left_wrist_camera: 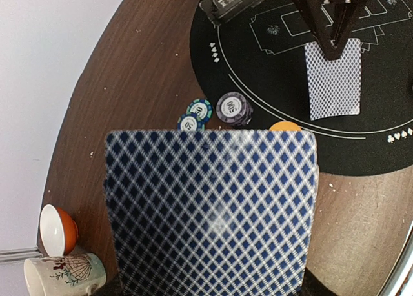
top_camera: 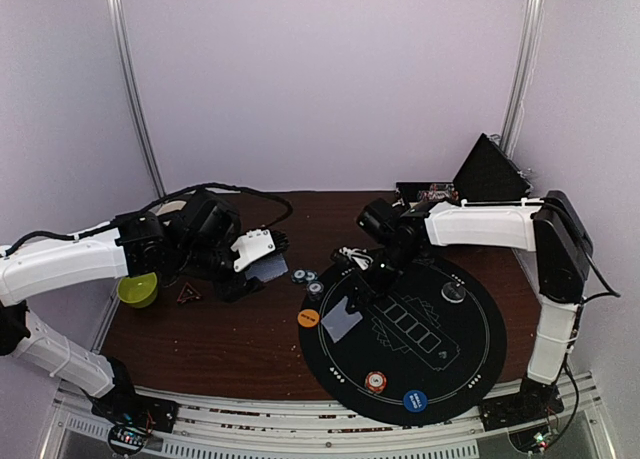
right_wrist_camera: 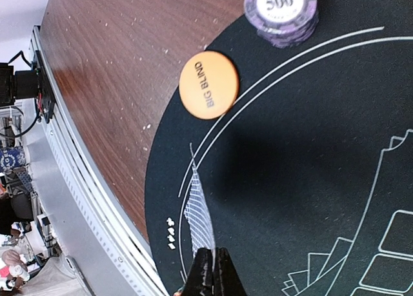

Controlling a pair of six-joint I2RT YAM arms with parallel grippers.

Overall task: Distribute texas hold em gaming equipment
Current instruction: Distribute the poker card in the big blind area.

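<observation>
The right pincer [right_wrist_camera: 211, 257] pinched a card [right_wrist_camera: 197, 215] at its tips, over the black mat [right_wrist_camera: 310, 180] — it likely needed lowering flat before release. The left pincer [top_camera: 265, 259] gripped a second card [left_wrist_camera: 210, 212] just ahead.

chip stacks [left_wrist_camera: 232, 108] beside mat [left_wrist_camera: 245, 77], wood [left_wrist_camera: 148, 70] open

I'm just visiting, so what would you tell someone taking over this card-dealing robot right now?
Left gripper: closed on held cards, above the table.
Right gripper: shut on single card, low over the black mat's left side.
Placed: Big Blind disc at the mat's left edge, blue disc and orange chip at its near edge, dark disc on the right.
Chip stacks wait by the left edge.
Left to do: probably release this card, deal the rest.
</observation>
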